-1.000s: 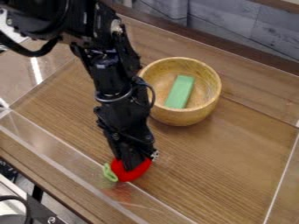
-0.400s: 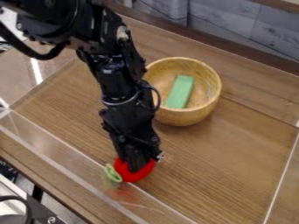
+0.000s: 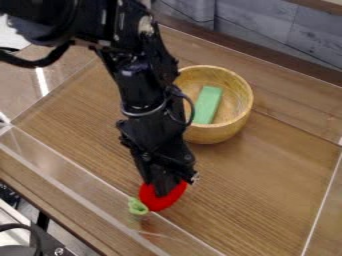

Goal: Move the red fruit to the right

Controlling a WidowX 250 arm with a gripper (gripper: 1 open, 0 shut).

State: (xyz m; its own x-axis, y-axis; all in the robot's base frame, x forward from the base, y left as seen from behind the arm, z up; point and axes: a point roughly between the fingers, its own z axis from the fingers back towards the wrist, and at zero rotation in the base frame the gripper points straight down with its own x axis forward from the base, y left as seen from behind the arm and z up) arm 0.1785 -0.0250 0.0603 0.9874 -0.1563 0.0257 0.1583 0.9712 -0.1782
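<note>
One red fruit (image 3: 162, 197) pinched in the downward-pointing pincer (image 3: 164, 188), low over the table (image 3: 254, 180).

Nothing readable anywhere here, honestly. No words, labels, brand marks or numbers show up on anything. It's all plain surfaces, no signs either.

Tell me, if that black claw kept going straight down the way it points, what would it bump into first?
Probably the wooden table. The gripper points down with its fingers shut on the red fruit, so the fruit would touch the wood first. How big the gap beneath is, one view cannot tell.
</note>
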